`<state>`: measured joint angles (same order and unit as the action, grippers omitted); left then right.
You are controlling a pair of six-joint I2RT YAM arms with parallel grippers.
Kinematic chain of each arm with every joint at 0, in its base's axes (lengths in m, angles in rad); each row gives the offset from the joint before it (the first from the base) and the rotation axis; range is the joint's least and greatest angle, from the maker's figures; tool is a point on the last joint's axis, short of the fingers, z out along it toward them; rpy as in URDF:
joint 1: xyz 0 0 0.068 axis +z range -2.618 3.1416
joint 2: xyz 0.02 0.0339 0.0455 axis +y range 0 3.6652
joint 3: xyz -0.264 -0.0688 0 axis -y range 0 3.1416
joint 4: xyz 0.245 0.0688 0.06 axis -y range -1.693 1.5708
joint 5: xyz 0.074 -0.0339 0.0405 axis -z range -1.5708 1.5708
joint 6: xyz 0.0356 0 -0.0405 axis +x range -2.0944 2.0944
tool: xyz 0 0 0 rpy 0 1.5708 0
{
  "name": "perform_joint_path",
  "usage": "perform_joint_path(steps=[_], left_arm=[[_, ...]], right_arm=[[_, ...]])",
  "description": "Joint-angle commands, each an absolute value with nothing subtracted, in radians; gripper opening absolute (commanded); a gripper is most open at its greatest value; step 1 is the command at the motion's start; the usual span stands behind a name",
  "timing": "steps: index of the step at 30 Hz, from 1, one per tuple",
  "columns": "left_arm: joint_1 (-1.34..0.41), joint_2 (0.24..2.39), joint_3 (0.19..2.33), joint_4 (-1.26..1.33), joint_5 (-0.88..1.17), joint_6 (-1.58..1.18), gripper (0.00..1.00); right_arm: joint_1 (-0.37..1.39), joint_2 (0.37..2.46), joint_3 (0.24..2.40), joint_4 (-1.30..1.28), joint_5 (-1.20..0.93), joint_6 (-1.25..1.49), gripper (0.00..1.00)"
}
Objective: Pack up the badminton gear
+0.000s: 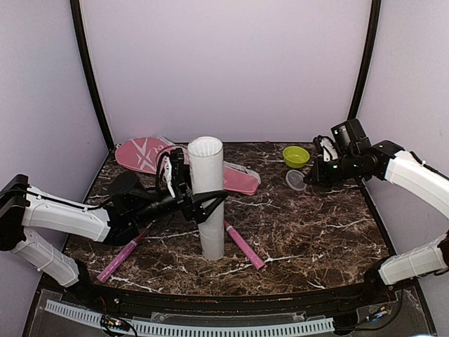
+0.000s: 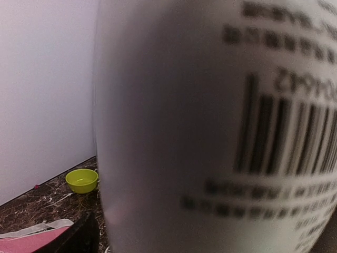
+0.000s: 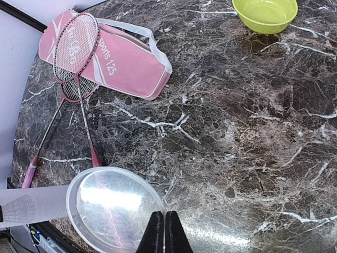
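The tall white tube (image 1: 210, 232) is seen upright at mid-table, its mouth open and filled with what look like white feather shuttlecocks (image 1: 205, 148). It is being let go at mid-height by the left gripper (image 1: 205, 199), whose fingers are spread wide to either side. Two thin rackets (image 3: 73, 47) are laid with their heads on the long pink fabric racket cover (image 3: 126, 68), at 11 o'clock of the tube. At 2 o'clock, beside the lime-green plastic bowl (image 1: 296, 156), a clear round plastic lid (image 3: 113, 211) is pinched at its rim, it seems, by the right gripper (image 3: 164, 232), fingers pressed together.

The tube could be tipped by a sideways pull, and the lid could be dropped (very little rim is caught).

The tube's barcode is shown only by the left wrist view. The racket heads are shown clearly only by the right wrist view.
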<state>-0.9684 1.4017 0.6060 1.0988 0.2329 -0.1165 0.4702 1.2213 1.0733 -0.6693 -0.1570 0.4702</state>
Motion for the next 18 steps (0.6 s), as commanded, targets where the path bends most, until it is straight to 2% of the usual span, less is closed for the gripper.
perform_joint_path(steps=[1, 12, 18], left_arm=[[-0.963, 1.326, 0.575, 1.040, 0.253, -0.104, 0.92], [-0.962, 1.156, 0.534, 0.800, 0.247, -0.066, 0.94], [-0.936, 0.969, 0.531, 0.549, 0.231, -0.057, 0.95]], right_arm=[[0.481, 1.226, 1.104, -0.644, -0.148, 0.480, 0.00], [0.502, 1.239, 1.144, -0.643, -0.152, 0.492, 0.00], [0.521, 1.251, 1.246, -0.665, -0.171, 0.493, 0.00]])
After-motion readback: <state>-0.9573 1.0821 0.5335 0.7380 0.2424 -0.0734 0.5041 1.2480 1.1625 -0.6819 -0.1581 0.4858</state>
